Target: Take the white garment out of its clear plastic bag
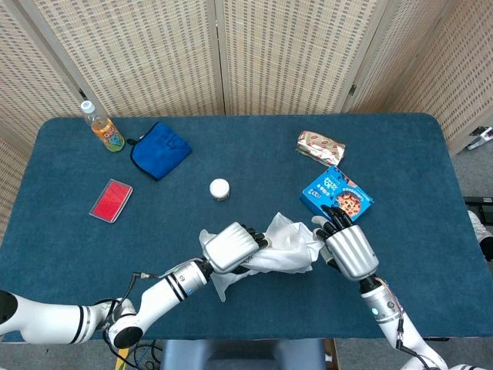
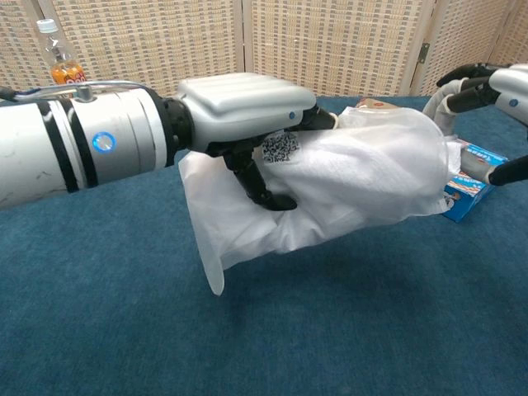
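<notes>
The white garment in its clear plastic bag [image 1: 286, 249] hangs just above the table's near middle. My left hand [image 1: 229, 247] grips its left part from above, dark thumb lying over the bag's near side beside a QR label [image 2: 280, 146]. A loose flap of the bag [image 2: 206, 247] droops toward the table. My right hand [image 1: 348, 250] is at the bag's right end. In the chest view this right hand [image 2: 487, 91] has fingers above and thumb below the bag's end, closed in on it.
A blue cookie box [image 1: 337, 193] lies just beyond my right hand, with a silver snack pack [image 1: 320, 146] farther back. A small white round lid [image 1: 219, 188] sits mid-table. At the left are a bottle [image 1: 102, 127], a blue cloth [image 1: 160, 149] and a red card [image 1: 111, 200].
</notes>
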Motion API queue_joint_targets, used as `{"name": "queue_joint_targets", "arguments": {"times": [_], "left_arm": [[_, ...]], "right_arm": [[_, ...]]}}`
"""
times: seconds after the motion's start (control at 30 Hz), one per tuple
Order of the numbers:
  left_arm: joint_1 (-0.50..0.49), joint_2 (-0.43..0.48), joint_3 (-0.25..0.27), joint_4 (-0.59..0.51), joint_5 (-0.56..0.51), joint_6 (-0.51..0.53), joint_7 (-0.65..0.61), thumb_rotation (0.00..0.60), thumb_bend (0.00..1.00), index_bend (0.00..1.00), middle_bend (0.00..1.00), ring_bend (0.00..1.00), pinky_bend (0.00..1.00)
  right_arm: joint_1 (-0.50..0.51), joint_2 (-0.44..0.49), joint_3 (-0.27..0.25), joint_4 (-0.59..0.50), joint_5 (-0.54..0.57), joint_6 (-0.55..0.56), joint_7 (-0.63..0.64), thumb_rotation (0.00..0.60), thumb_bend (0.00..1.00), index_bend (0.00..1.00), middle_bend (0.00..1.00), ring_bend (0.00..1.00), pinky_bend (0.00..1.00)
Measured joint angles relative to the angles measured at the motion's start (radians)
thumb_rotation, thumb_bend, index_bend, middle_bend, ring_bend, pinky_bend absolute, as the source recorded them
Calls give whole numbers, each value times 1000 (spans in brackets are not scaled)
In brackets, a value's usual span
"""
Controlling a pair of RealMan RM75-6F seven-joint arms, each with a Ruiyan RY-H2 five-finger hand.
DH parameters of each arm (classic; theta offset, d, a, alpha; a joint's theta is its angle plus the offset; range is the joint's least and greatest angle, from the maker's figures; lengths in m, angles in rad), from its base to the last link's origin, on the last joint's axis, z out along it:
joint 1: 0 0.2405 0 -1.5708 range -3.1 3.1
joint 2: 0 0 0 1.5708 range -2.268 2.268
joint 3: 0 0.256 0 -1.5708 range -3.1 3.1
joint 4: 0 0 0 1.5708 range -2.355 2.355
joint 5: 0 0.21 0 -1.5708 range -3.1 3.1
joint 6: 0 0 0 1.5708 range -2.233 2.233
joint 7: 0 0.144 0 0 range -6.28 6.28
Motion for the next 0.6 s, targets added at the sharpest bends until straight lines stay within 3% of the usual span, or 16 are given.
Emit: {"name": "queue_joint_targets", "arguments": {"times": [0.13, 0.27, 0.37, 0.6], "left_arm": [[-5, -14, 8, 27, -33, -14, 24, 600, 220, 175, 301, 359, 543], [-6, -28, 15, 47, -80, -17, 56, 600, 128, 7, 115, 186, 401], [-6, -34, 20, 56, -140, -18, 92, 600, 100, 0, 17, 101, 320], [9, 3, 38, 36, -235, 8, 163, 600, 96, 0, 0, 101, 288]], "right_arm": [[3, -26, -7, 40, 18, -17, -2, 600, 524, 665, 311, 102, 194], [6, -56, -15, 77, 31, -33, -10, 600, 524, 666, 312, 102, 194], [8, -83, -21, 101, 42, -42, -24, 600, 524, 666, 312, 102, 194], [9, -104, -32, 117, 64, -60, -36, 600, 524, 667, 312, 102, 194]]}}
